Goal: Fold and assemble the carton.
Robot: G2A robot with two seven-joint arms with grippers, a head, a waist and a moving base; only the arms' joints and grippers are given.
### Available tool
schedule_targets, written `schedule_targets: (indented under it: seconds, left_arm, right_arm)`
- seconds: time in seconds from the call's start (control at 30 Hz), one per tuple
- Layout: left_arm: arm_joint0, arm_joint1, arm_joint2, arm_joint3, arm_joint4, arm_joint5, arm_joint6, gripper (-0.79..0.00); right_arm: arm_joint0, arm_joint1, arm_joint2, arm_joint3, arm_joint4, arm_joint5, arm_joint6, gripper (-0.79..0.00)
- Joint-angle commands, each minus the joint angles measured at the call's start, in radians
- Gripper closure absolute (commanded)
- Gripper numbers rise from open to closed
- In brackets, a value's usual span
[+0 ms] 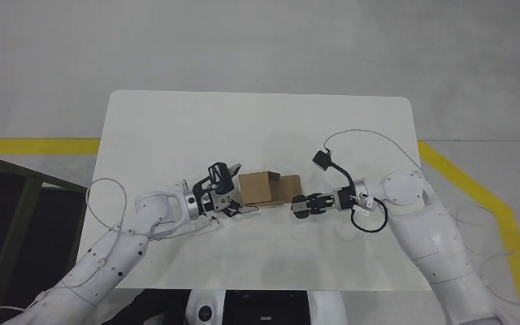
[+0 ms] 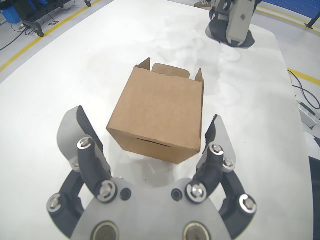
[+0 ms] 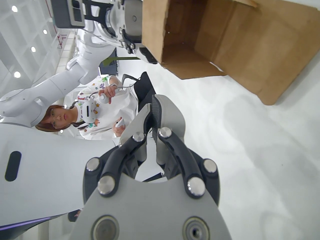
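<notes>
Carton [image 1: 260, 188] [image 2: 160, 116] [image 3: 225, 38] sits near the middle of the white surface [image 1: 244, 130] [image 2: 100, 38] [image 3: 250, 151], lying on its side between your two arms.

Left jaws: wide apart, nothing clamped. They're at the carton's closed end, the face with the thin slot in it. In the left wrist view that end sits between the two pads [image 2: 87, 128], and one pad is right at a carton corner. Can't tell whether it actually touches. From the top view the left jaws are just beside that end, level with the carton.

Right jaws: together, holding nothing. They're on the opposite side, near the carton's open end and apart from it, well above the surface.

Carton state for you:
- Body is squared up into a box shape.
- Closed end faces the left arm.
- Open end faces the right arm, and the right wrist view looks straight into the bare inside.
- Long lid flap [image 3: 275, 63] [image 1: 284, 188] is folded out from the open end and runs toward the right jaws.
- Two small side flaps [image 2: 199, 74] stick outward at the open end, not tucked in.
- Rounded tuck flap [image 2: 170, 69] shows past the far edge in the left wrist view.
</notes>
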Motion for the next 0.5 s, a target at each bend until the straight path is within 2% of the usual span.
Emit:
schedule_targets:
  seconds: [0.0,0.47]
  left_arm:
    - [-0.004,-0.005,0.003,0.004,0.0,0.002,0.003,-0.785]
    - [-0.014,-0.033,0.015,0.022,0.02,-0.01,0.017,-0.785]
  right_arm:
    - [-0.005,-0.001,-0.01,0.009,-0.019,-0.006,-0.025,0.0]
    - [0.018,-0.016,-0.071,0.085,-0.05,-0.058,-0.177,0.0]
